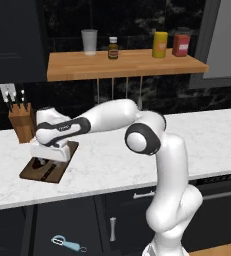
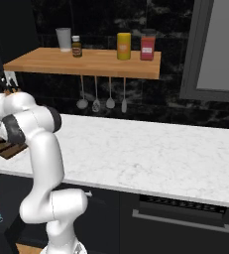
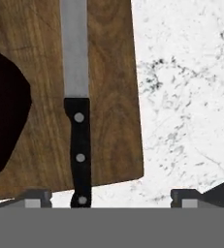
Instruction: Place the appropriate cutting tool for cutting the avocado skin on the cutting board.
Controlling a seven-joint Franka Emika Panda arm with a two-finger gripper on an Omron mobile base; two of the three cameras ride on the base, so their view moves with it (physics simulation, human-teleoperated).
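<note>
Now the long slim knife with the black handle and silver blade point(image 3: 77, 121) lies flat on the dark-brown wooden cutting board point(image 3: 113, 97), beside the dark maroon avocado point(image 3: 4, 116). Gripper point(image 3: 111, 197) fingers stand wide apart — holding nothing. Placing looks done — next, probably lift straight up.

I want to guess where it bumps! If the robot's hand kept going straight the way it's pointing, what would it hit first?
Probably the knife lying on the cutting board, right below the open hand; depth is hard to judge.
</note>
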